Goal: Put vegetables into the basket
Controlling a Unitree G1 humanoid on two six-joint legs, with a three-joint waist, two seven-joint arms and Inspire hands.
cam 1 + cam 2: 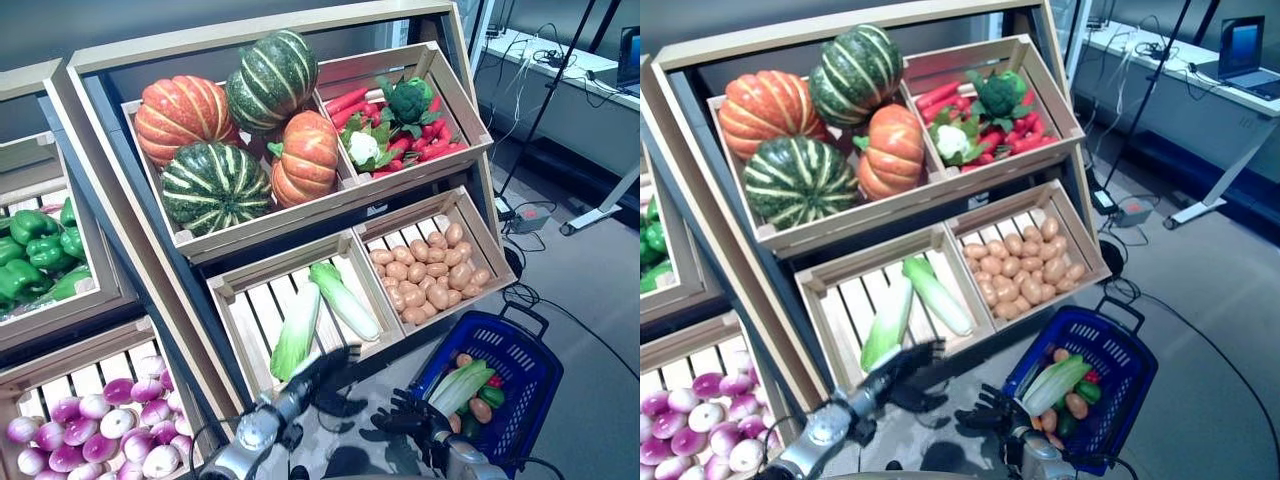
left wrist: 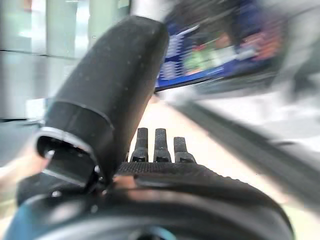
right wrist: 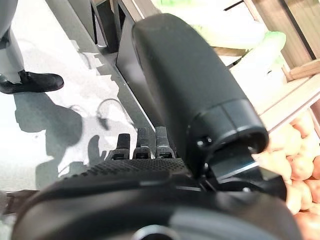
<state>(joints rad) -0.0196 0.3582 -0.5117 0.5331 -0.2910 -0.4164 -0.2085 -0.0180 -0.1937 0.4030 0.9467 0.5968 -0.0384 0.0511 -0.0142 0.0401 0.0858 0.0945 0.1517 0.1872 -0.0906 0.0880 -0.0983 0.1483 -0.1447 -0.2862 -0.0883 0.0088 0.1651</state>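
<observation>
The blue basket (image 1: 520, 350) stands on the floor at the lower right. In it lie a long green-white cabbage (image 1: 458, 385), brown potatoes (image 1: 480, 408) and a green pepper (image 1: 492, 395). My right hand (image 1: 410, 415) is open and empty, just left of the basket's rim. Its straight fingers (image 3: 142, 145) show over the floor in the right wrist view. My left hand (image 1: 325, 368) is open and empty, at the front edge of the lower middle crate. It is close to the lower end of a long green-white cabbage (image 1: 295, 335) lying there. Its fingers (image 2: 160, 145) are straight in the left wrist view.
The wooden stand (image 1: 280, 225) with tilted crates fills the left and middle, and its lower crates reach close to both hands. A desk (image 1: 560, 80) stands at the back right. A power box (image 1: 530, 215) and cables lie on the floor beyond the basket.
</observation>
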